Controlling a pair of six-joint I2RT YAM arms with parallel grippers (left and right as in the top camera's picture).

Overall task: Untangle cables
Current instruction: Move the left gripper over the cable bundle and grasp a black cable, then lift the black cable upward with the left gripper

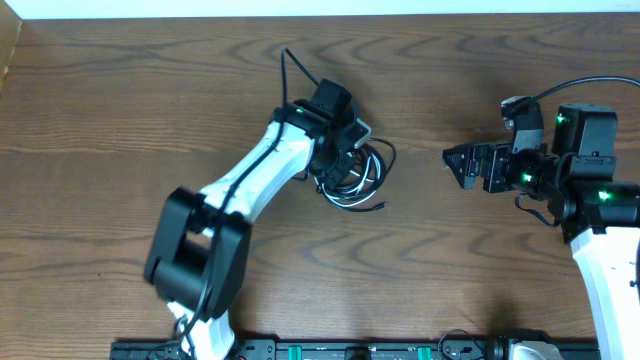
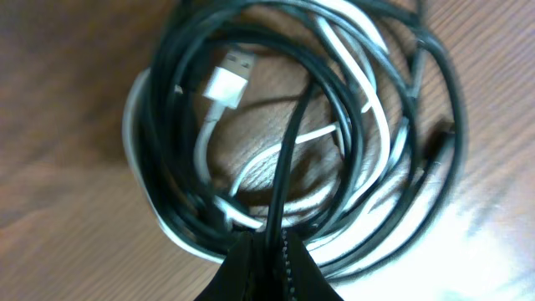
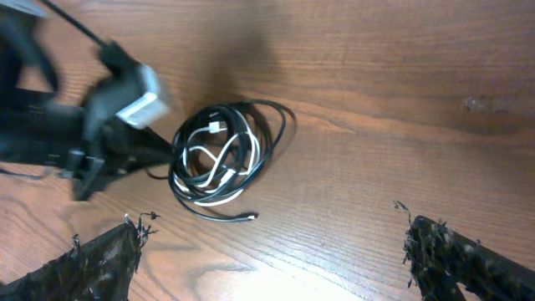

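The cables (image 1: 358, 176) lie in one tangled coil of black and white cords on the wooden table, also seen in the left wrist view (image 2: 292, 134) and the right wrist view (image 3: 221, 159). A white USB plug (image 2: 227, 79) rests inside the coil. A black plug end (image 3: 248, 217) trails out at the front. My left gripper (image 1: 335, 158) sits at the coil's left edge, shut on one black cable strand (image 2: 284, 167) that runs up between its fingertips (image 2: 272, 242). My right gripper (image 1: 455, 162) is open and empty, well to the right of the coil, its fingers wide apart (image 3: 272, 251).
The wooden table (image 1: 120, 120) stretches around the coil. A black rail with green lights (image 1: 350, 350) runs along the front edge. The right arm's own thick black cable (image 1: 580, 88) loops above its wrist.
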